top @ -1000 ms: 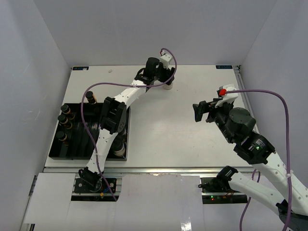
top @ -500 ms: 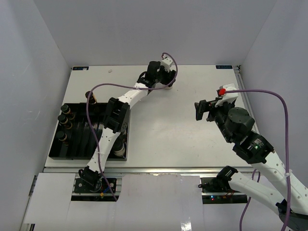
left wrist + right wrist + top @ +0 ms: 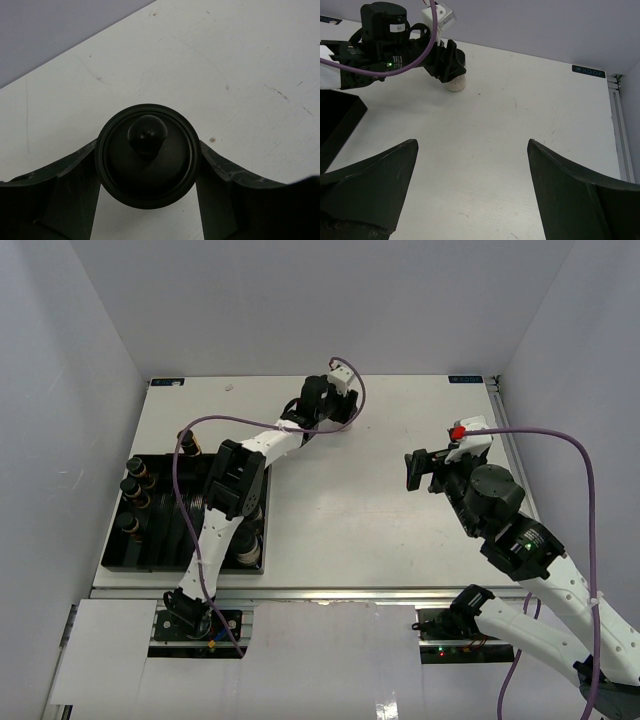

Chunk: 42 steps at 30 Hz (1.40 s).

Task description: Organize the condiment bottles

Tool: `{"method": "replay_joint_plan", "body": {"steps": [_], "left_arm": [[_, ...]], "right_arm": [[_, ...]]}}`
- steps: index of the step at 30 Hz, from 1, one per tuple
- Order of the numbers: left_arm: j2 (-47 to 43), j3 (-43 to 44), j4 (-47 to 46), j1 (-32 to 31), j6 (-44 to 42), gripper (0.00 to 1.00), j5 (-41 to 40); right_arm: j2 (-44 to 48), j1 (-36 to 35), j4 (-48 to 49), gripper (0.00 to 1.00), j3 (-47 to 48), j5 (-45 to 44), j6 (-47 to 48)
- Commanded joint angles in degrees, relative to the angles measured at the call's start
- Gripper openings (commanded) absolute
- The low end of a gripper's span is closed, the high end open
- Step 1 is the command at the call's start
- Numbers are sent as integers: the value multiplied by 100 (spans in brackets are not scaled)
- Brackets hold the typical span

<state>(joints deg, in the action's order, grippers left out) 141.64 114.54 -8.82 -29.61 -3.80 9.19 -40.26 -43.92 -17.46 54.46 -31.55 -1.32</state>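
Note:
A squat bottle with pale powder (image 3: 455, 84) stands on the table at the far middle. In the left wrist view its round black cap (image 3: 148, 175) with a knob sits between my left fingers, which touch both its sides. My left gripper (image 3: 336, 418) (image 3: 148, 152) is shut on it and hides it from above. My right gripper (image 3: 413, 471) (image 3: 472, 145) is open and empty over bare table at the right. Slim black-capped bottles (image 3: 130, 486) stand at the left side of the black slotted tray (image 3: 150, 562). Another squat bottle (image 3: 247, 552) stands at the tray's near right corner.
One slim bottle (image 3: 187, 443) stands at the tray's far edge. The left arm reaches from its base across the tray. Grey walls close in the table at the back and both sides. A purple cable loops over each arm.
My left gripper has shifted slightly left and settled over the squat bottle, which showed beside it before and is now covered from above. The right arm has barely moved.

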Motion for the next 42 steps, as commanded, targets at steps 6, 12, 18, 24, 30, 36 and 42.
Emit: {"method": "replay_joint_plan", "body": {"steps": [6,12,18,24,30,36,42], "left_arm": [[-2372,-995,80,-45,-30,0,-1367],[-4270,-3016,-52,-45,54,0,-1904],[-6035,-4965,-208,-36,428,0,-2781],[-7209,-6320,-333,-58,905,0,-3332],[-7368,-6942,-755,-19,1019,0,-3510],[-7100,-7026,-967,220,1278,0,-3521],[-7072,-7255,-1114,245,1303,0,-3854]], "right_arm": [[133,9,254,96,63,235,-78],[372,15,225,97,-50,591,-264],[584,15,127,97,-70,912,-390],[598,10,-75,97,52,1193,-462],[723,15,-300,97,100,1321,-565],[914,15,-453,97,123,1292,-623],[931,15,-450,97,100,1257,-597]]}}
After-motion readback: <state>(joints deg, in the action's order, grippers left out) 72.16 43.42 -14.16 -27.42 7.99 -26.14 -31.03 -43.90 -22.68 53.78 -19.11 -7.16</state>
